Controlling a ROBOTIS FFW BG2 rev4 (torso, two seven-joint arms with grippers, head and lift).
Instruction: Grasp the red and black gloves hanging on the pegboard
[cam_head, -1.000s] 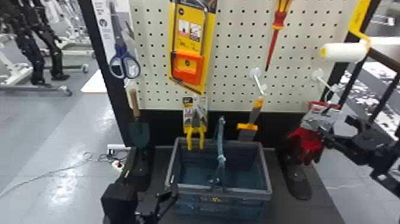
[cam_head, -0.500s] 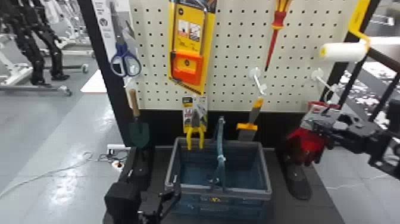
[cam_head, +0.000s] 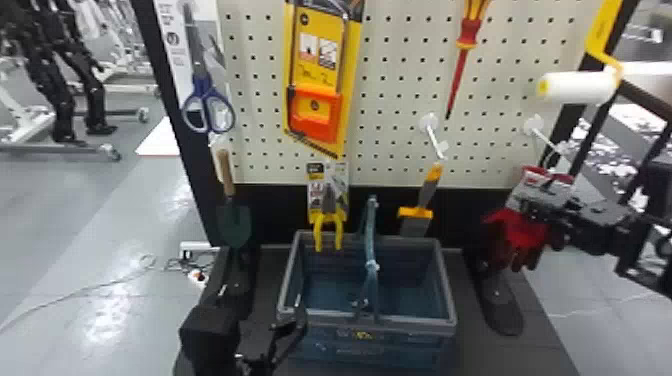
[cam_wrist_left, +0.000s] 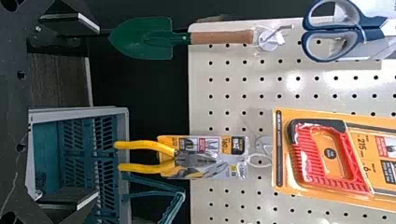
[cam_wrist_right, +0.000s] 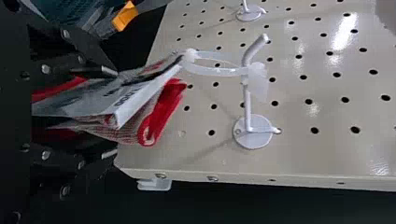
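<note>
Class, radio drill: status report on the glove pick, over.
Left gripper open, low by the basket. Right gripper closing on red and black gloves. Gloves hang from white hook by loop. Nothing in the way.

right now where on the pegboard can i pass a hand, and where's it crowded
Bare: the white pegboard between the yellow-carded orange saw and the red and yellow screwdriver. Crowded: its lower right corner, where the right gripper has its fingers either side of the red and black gloves.
</note>
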